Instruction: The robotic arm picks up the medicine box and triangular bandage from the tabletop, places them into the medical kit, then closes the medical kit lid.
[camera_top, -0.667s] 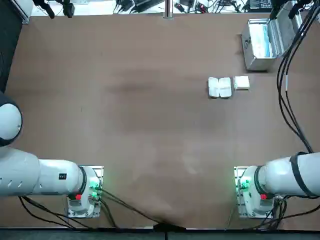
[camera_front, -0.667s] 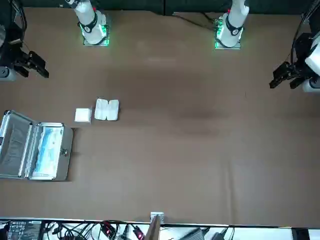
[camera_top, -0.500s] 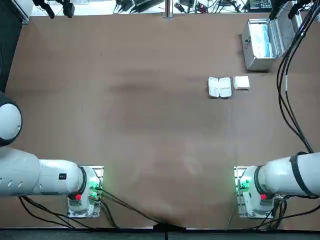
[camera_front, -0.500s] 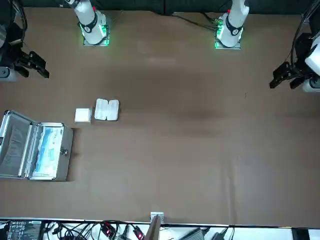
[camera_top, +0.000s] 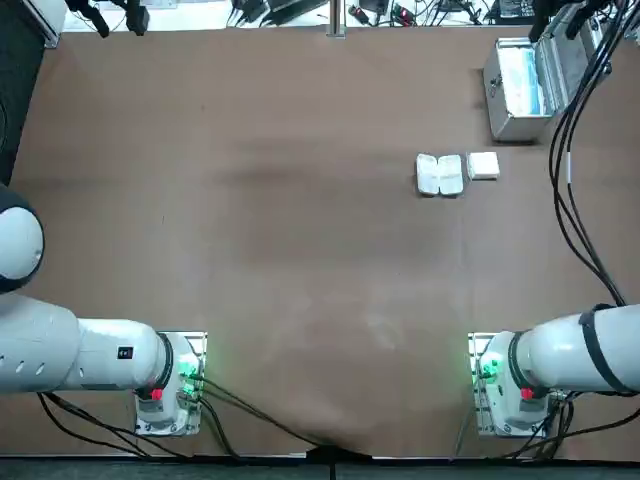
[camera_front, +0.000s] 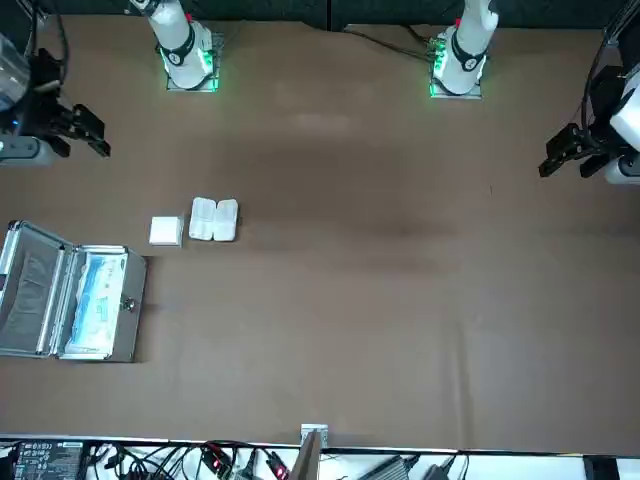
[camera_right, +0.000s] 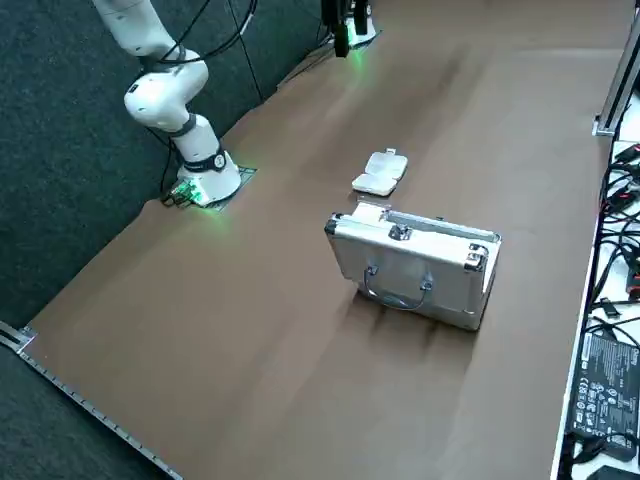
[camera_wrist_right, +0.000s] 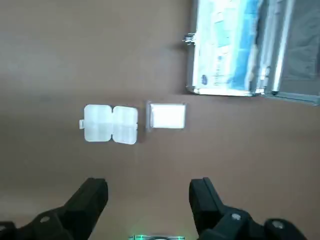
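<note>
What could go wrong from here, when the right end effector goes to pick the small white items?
The white carton lies close beside the two-lobed white packet, so one finger of the open right end effector might push the packet.
The medical kit already holds blue and white contents; added items may sit high and hinder the lid.

You get bright, even light on the tabletop (camera_top: 300, 270), with pale, diffuse reflections on its brown surface. In the right side view, soft shadows fall beside the medical kit (camera_right: 410, 265). The wrist view shows you glare whitening the medicine box (camera_wrist_right: 168, 116), while the right gripper (camera_wrist_right: 148, 200), above the tabletop, reads nearly black. Small green lights glow at the arm bases (camera_top: 490, 368).
</note>
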